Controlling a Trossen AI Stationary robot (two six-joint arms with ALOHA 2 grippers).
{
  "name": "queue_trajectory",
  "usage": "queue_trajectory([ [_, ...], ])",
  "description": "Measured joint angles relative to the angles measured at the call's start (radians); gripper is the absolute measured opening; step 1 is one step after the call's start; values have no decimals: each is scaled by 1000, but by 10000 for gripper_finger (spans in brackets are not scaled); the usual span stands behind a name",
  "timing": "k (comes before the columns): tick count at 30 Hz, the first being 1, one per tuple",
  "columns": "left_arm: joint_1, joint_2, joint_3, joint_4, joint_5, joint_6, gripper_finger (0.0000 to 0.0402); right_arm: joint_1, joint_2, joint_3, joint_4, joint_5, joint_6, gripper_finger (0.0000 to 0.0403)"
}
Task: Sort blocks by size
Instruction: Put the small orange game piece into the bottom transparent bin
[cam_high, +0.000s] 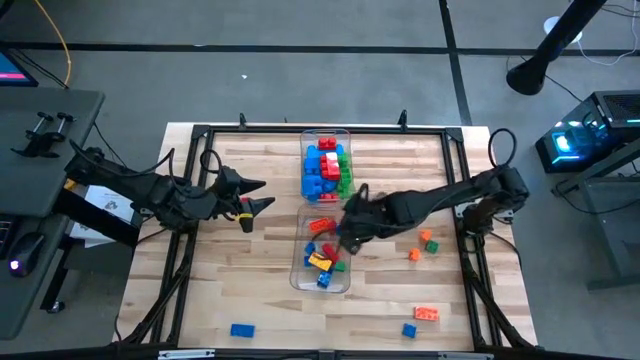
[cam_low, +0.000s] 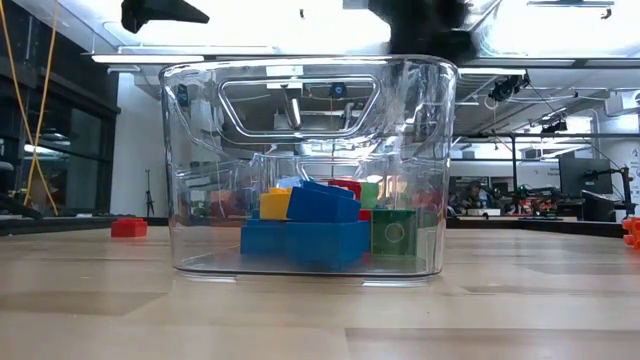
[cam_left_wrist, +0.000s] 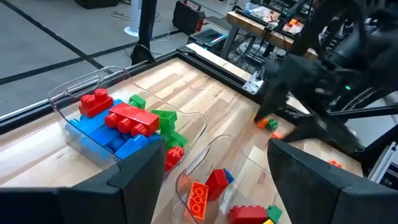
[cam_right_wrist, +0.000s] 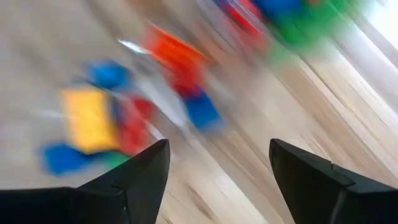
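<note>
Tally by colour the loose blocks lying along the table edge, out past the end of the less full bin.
Blue blocks: 2
Orange blocks: 1
Total: 3

Grey floor (cam_high: 300, 80) surrounded the wooden table (cam_high: 260, 290); ceiling lights (cam_low: 560, 35) glowed over distant workbenches (cam_low: 520, 212).

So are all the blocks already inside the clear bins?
No: from above, several blocks still lie loose on the table, such as a blue block near the front edge and an orange block.
</note>
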Motion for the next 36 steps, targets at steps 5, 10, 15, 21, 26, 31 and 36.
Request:
queue_trajectory([
  [5, 0, 0, 0, -1, 2, 0, 266, 75, -30, -94, -269, -63, 292, 271],
  [10, 0, 0, 0, -1, 2, 0, 266, 221, -128, -322, -233, -194, 668, 272],
  [15, 0, 0, 0, 0, 2, -1, 266, 325, -245, -534, -138, -281, 1070, 272],
  [21, 0, 0, 0, -1, 2, -1, 266, 299, -273, -644, 34, -273, 1101, 272],
  [26, 0, 0, 0, -1, 2, -3, 266, 252, -223, -691, 63, -282, 1057, 272],
  [31, 0, 0, 0, 0, 2, -3, 266, 216, -209, -744, 137, -273, 1061, 272],
  [36, 0, 0, 0, -1, 2, -4, 266, 209, -212, -806, 273, -287, 1088, 265],
])
